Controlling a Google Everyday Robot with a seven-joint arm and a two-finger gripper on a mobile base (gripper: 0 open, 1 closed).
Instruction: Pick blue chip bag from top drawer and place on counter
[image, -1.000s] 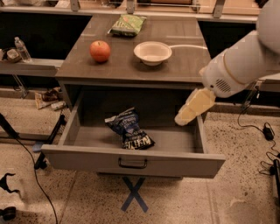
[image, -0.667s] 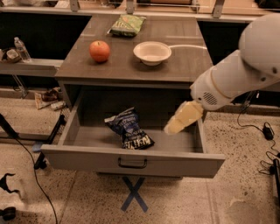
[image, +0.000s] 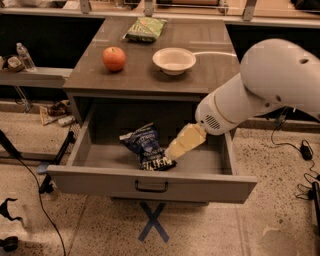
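Since the earlier frames, the white arm (image: 260, 85) has swung leftward and lower, carrying the claw (image: 173, 150) from the drawer's right side to the bag. We note the counter surface (image: 140, 80) holding a green chip bag (image: 145, 29), a bowl (image: 174, 60) and an apple (image: 114, 58). The top drawer (image: 100, 180) stands pulled out, exposing its floor to a reach from above. The blue chip bag (image: 146, 146) lies crumpled on that floor, left of centre, with its long axis running diagonally from back-left to front-right. The claw slants down-left at the bag's right edge, though whether it touches it or is still above it we cannot tell. Whether it is spread or closed we cannot tell either.
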